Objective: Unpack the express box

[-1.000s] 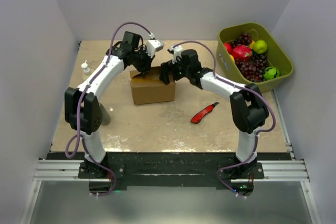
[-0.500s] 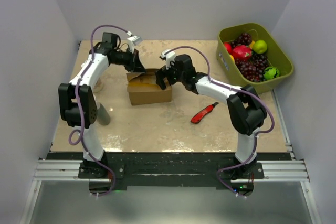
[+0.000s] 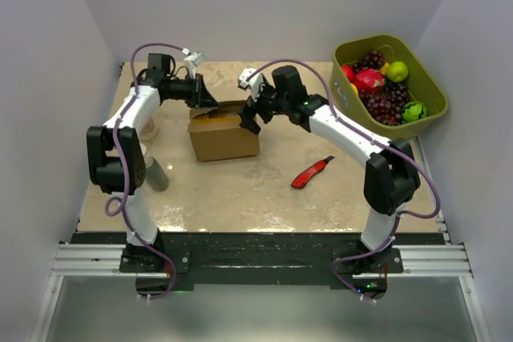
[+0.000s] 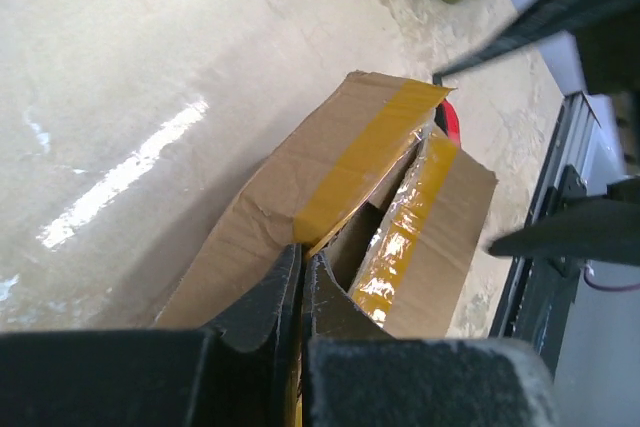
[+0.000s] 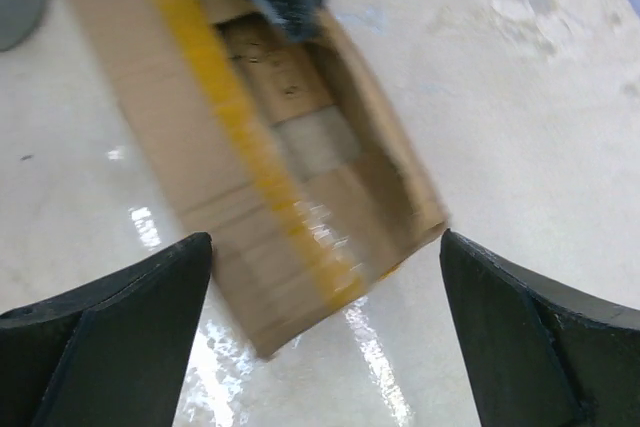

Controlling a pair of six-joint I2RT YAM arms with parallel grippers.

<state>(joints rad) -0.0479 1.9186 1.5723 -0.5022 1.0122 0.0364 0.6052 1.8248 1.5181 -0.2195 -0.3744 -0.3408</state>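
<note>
The express box (image 3: 226,138) sat on the table (image 3: 240,190), a bit toward 11 o'clock from the middle. The left claw (image 3: 205,100) was pinched shut on the box's taped flap (image 4: 330,177) at its 11 o'clock corner. The right claw (image 3: 250,118) hung wide open, holding nothing, over the 1 o'clock corner.

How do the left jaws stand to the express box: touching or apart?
Touching. Left wrist view: the left gripper pinches a raised, taped flap of the express box.
</note>
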